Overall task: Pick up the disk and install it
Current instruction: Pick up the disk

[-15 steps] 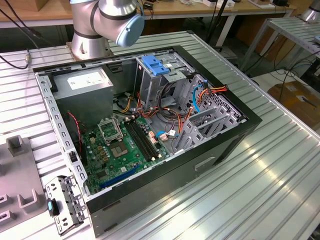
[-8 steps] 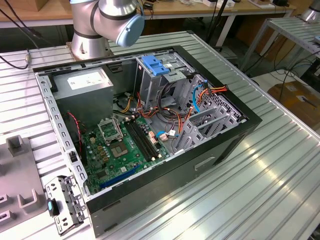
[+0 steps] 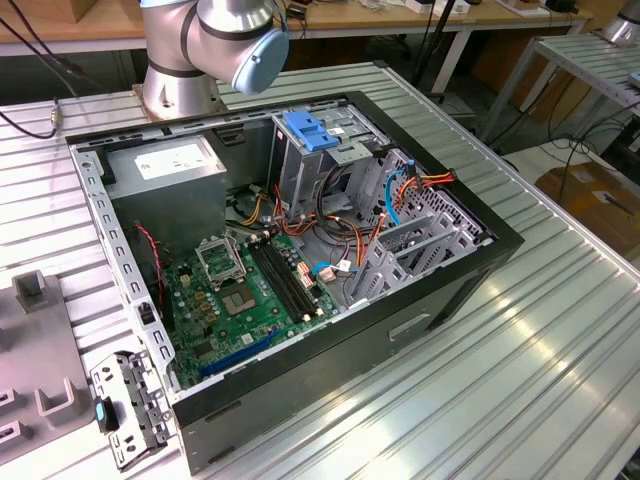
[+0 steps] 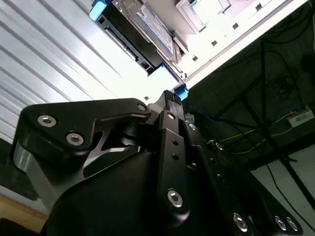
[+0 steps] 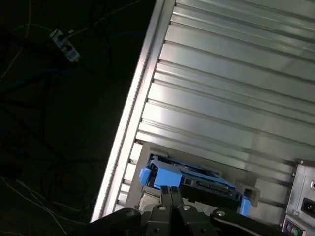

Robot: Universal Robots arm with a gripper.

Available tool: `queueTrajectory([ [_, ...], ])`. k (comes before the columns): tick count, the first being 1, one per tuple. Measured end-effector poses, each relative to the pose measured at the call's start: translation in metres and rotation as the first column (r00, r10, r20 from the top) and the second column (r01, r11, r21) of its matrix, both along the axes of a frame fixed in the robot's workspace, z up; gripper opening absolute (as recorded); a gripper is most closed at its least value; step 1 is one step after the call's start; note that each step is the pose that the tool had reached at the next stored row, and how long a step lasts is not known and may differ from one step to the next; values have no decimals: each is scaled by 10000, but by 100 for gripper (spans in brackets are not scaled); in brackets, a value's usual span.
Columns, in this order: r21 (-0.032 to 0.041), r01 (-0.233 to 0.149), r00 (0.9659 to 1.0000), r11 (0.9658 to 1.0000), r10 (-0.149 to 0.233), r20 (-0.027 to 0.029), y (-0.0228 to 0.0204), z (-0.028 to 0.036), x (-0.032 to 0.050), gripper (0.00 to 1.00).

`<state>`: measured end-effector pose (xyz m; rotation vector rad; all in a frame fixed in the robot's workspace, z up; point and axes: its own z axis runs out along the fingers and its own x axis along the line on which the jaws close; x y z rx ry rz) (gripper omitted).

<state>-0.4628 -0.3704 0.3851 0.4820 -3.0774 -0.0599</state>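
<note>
In both wrist views the disk (image 5: pixel 209 184) (image 4: pixel 147 29) stands on its long edge in a grey holder on the ribbed metal table, close to the table's edge. It is a dark flat drive edged by a bright blue carrier (image 5: pixel 149 176). My gripper (image 5: pixel 171 190) (image 4: pixel 171 94) hovers right at the carrier's blue end, its two black fingers pressed together with nothing visible between them. I cannot tell whether the fingertips touch the carrier. In the exterior view the arm's silver and blue joint (image 3: pixel 240 40) stands behind the open computer case (image 3: pixel 440 290).
The case holds a green motherboard (image 3: pixel 250 290), loose cables and a tall metal cage topped by a blue clip (image 3: pixel 310 130). Grey fixtures (image 3: pixel 40 400) sit at the exterior view's left. Beyond the table's edge (image 5: pixel 133 113) lies dark floor with cables.
</note>
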Motion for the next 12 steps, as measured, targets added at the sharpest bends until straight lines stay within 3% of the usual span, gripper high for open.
queueTrajectory([
  [2,0,-432,9991,9991,432,-1,0,0,0,11],
  [5,0,-1127,9936,9936,1127,-1,0,0,0,11],
  [9,0,-1912,9815,9815,1912,0,0,-1,0,11],
  [12,0,-2470,9690,9690,2470,-1,0,-1,0,11],
])
